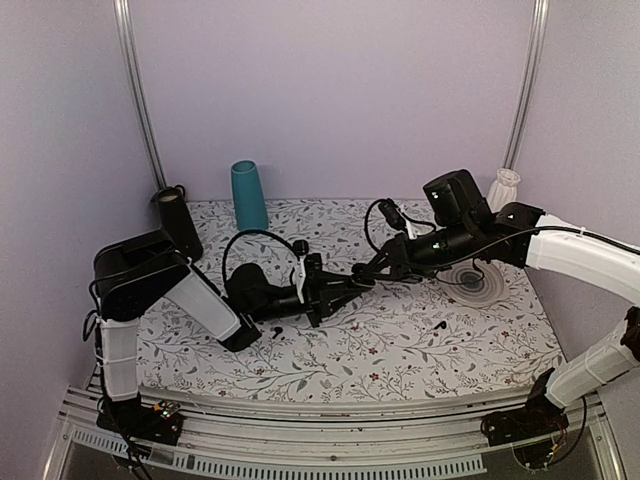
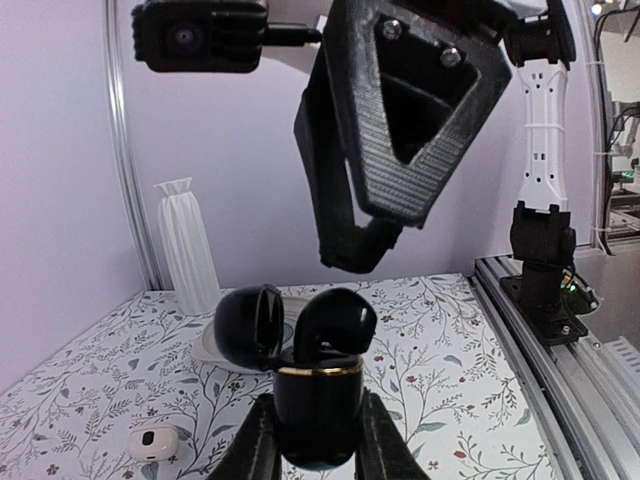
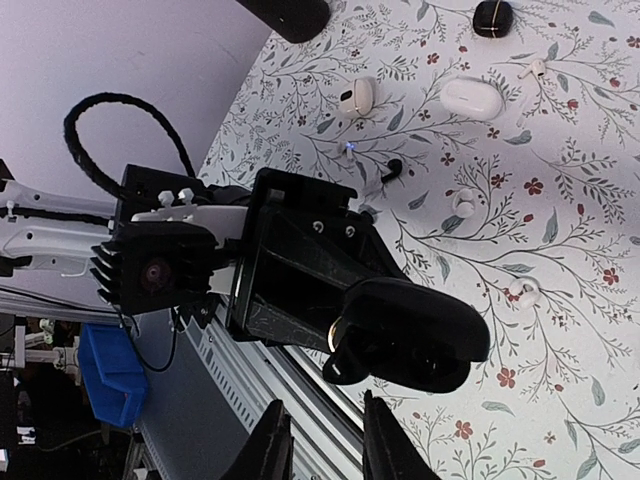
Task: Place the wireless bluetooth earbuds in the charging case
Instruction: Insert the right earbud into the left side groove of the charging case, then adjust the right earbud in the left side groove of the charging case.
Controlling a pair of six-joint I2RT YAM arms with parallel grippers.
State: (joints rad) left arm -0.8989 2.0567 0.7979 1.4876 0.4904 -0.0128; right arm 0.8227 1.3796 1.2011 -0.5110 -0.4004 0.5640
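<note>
gripping charging case w/ l hand, lid open at top

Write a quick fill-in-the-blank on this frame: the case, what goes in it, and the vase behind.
1. The left gripper is clamped on the charging case, whose lid stands ____.
2. Still to go in the case is a black ____.
3. The ribbed vase behind it is ____ in colour.
Missing words: open; earbud; white.

No earbud in case (vase behind)
</note>
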